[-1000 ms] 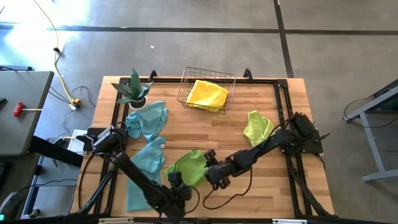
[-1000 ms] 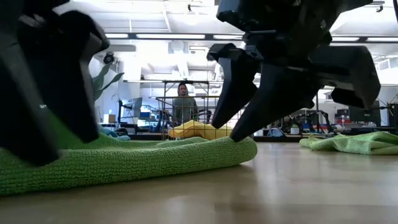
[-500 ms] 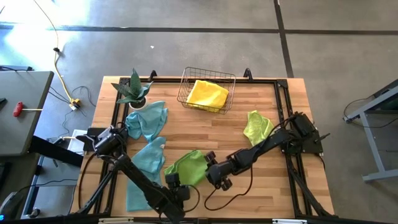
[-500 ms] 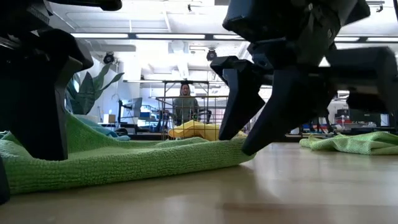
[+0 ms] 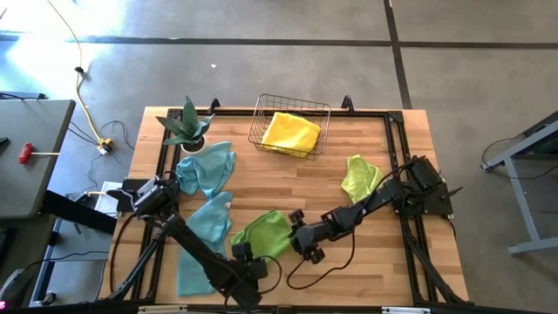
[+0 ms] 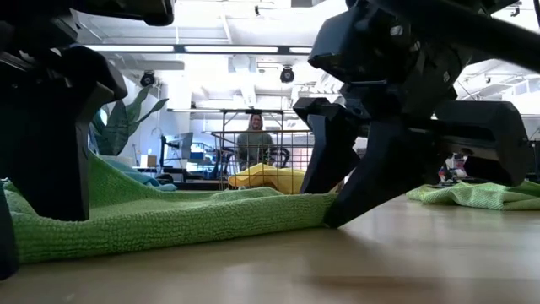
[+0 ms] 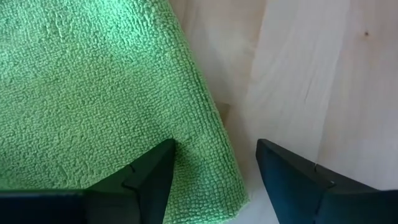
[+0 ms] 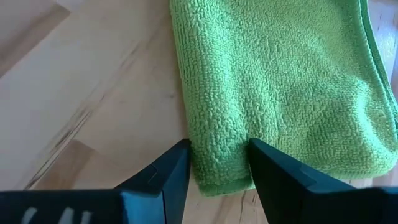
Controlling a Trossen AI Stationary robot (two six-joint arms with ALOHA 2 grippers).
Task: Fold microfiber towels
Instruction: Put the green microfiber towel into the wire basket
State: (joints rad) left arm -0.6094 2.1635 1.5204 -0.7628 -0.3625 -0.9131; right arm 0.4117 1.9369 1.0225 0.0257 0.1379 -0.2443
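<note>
A lime green towel [image 5: 261, 234] lies crumpled near the table's front middle. My left gripper [image 5: 245, 258] stands at its near edge, open. One finger is on the cloth and the other is over bare wood [image 7: 280, 93]. My right gripper [image 5: 302, 237] is at the towel's right end [image 6: 325, 207], part open around a ridge of cloth. Two teal towels [image 5: 207, 167] [image 5: 206, 225] lie at the left. A second lime green towel [image 5: 360, 177] lies at the right. A yellow towel [image 5: 290, 131] lies in the wire basket [image 5: 259, 122]. My left gripper stands one fingertip [image 7: 163, 155] on the green towel just inside its edge [image 7: 211, 143], coming from above. The other finger [image 7: 280, 163] is off the cloth. The towel lies flat on the table under it. My right gripper has a raised fold at the towel's right end [image 8: 217, 146] between its two fingers, pointing steeply down. The fingers straddle the rolled edge. The towel still lies on the table [image 6: 211, 221].
A spiky potted plant [image 5: 186, 126] stands at the far left corner. The basket sits at the far middle. A black cable [image 5: 318, 266] loops on the wood near the right gripper. Bare wood [image 5: 366, 253] lies at the front right. A person [image 6: 253, 139] shows far behind the table.
My left gripper has come down and set a finger on the green towel's near part. My right gripper has come down onto the towel's right end, whose edge still lies rolled on the table.
</note>
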